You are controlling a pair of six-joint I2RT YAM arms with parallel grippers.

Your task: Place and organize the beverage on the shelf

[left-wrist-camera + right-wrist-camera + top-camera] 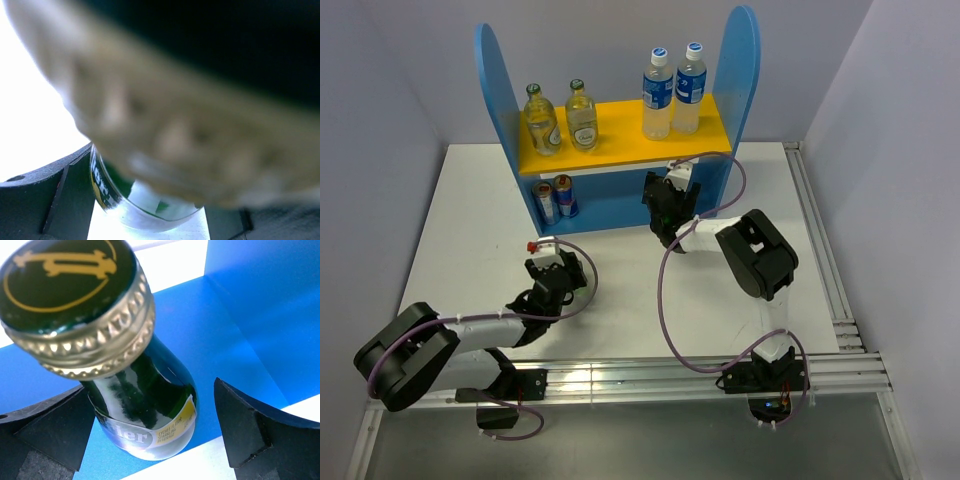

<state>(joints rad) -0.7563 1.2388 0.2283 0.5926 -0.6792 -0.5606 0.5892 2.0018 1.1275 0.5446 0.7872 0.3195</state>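
Green bottles, two of them, are the part of the beverage now in play. On the left, the left green bottle [116, 192] sits between the dark fingers of the left gripper [142, 212], out over the table [470, 210] and well short of the shelf [742, 80]. That wrist view is mostly blur, so I judge rather than see that the fingers are clamped on its body. Its long axis runs up toward the camera, cap nearest the lens, base down.

To the right, the right green bottle [145, 400] stands on the blue lower tier [240, 330], under the yellow board [620, 140]. The right gripper [152, 410] has its fingers spread wide on either side, gripping nothing. One pad [50, 435] lies just beside the glass, the other [255, 430] well apart. This bottle is upright, cap [70, 285] up, label facing the gripper.

The step looks like stocking the lower tier. Draw straight back with jaws kept wide and no sideways drift, since the near pad could tip the bottle. Then bring the other bottle in upright, between this one and the small cans [555, 198].
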